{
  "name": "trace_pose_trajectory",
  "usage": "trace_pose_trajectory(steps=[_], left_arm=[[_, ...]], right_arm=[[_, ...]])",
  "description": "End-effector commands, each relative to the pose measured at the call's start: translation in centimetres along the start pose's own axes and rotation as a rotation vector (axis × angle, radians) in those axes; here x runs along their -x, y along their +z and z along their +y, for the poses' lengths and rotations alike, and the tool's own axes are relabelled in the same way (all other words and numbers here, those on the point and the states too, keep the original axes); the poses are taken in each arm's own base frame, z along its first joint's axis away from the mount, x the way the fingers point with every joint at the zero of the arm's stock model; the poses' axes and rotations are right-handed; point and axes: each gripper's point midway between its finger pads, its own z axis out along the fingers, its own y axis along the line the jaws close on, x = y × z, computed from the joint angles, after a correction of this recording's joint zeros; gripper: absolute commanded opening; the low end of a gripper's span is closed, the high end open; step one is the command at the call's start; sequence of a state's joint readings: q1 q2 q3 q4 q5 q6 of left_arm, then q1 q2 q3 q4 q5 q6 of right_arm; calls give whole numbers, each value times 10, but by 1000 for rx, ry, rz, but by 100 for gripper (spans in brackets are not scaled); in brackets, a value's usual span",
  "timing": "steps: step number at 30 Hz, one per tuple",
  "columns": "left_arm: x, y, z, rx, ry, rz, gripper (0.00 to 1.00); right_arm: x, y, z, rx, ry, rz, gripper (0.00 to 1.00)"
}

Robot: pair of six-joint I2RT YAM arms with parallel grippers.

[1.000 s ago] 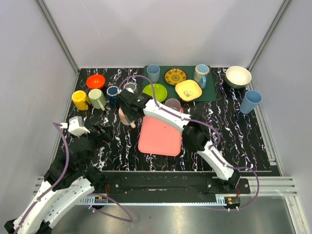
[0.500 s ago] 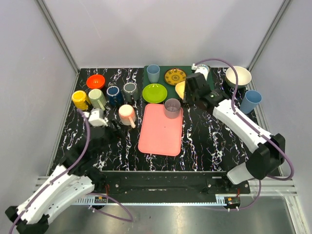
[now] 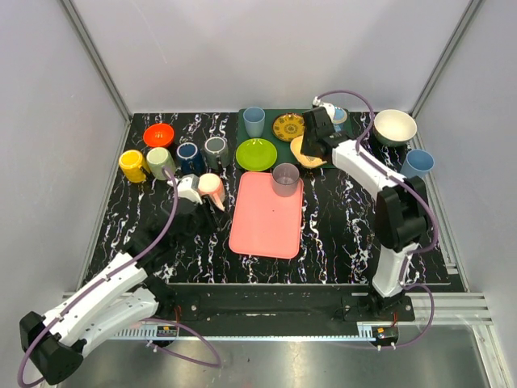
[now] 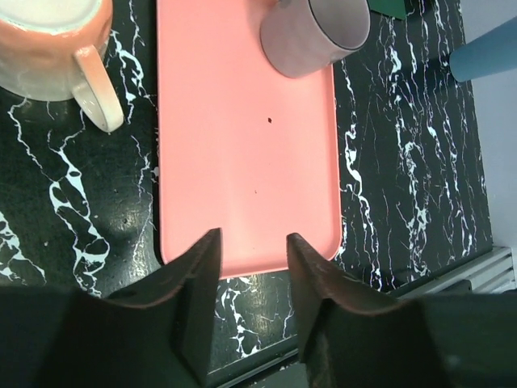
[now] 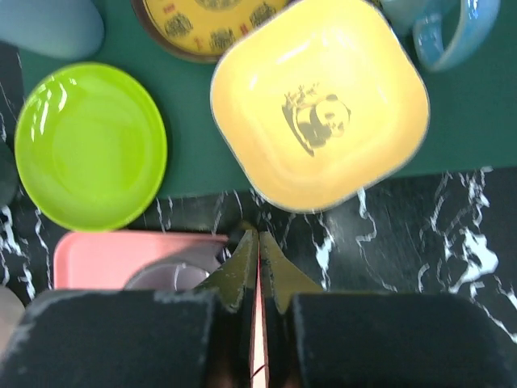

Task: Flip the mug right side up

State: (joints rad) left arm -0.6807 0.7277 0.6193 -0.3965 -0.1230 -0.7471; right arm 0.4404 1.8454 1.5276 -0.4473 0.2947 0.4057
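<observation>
Meanwhile, the left gripper (image 4: 250, 242) hangs just beside the salmon mug (image 3: 209, 187) it is meant to right, jaws moderately apart and holding nothing. In its wrist view the fingers frame the near end of the pink tray (image 4: 242, 145).

The mug stands on the marbled tabletop just off the tray's left side, left of the table's middle, with its handle pointing toward the near edge. Whether its mouth faces up or down cannot be told for sure from these views.

The right gripper (image 5: 258, 240), jaws pressed together and empty, hangs toward the far edge, right of middle, just in front of the yellow panda dish (image 5: 319, 101).

The hazards lie close by. A grip taken on the protruding handle or high on the glazed wall could slip mid-turn and drop the mug onto the hard top. A wide swing could carry it into the navy mug (image 3: 187, 153) and grey mug (image 3: 216, 147) just behind it, or onto the tray's lip, where it would settle tilted. A mauve cup (image 3: 285, 178) at the tray's far end also sits within reach of a careless sweep.
</observation>
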Motion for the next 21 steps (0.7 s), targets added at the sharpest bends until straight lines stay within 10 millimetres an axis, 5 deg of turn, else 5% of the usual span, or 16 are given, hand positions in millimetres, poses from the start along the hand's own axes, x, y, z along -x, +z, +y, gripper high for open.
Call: trace_pose_trajectory(steps=[1,10,21], left_arm=[[-4,4,-11,-62,-17,16,39],[-6,4,-7,-55,-12,14,38],[-11,11,-10,-71,-5,32,40]], right_arm=[[35,21,26,89,34,-57,6],[5,59,45,149,17,65,6],[-42,42,23,135,51,124,6]])
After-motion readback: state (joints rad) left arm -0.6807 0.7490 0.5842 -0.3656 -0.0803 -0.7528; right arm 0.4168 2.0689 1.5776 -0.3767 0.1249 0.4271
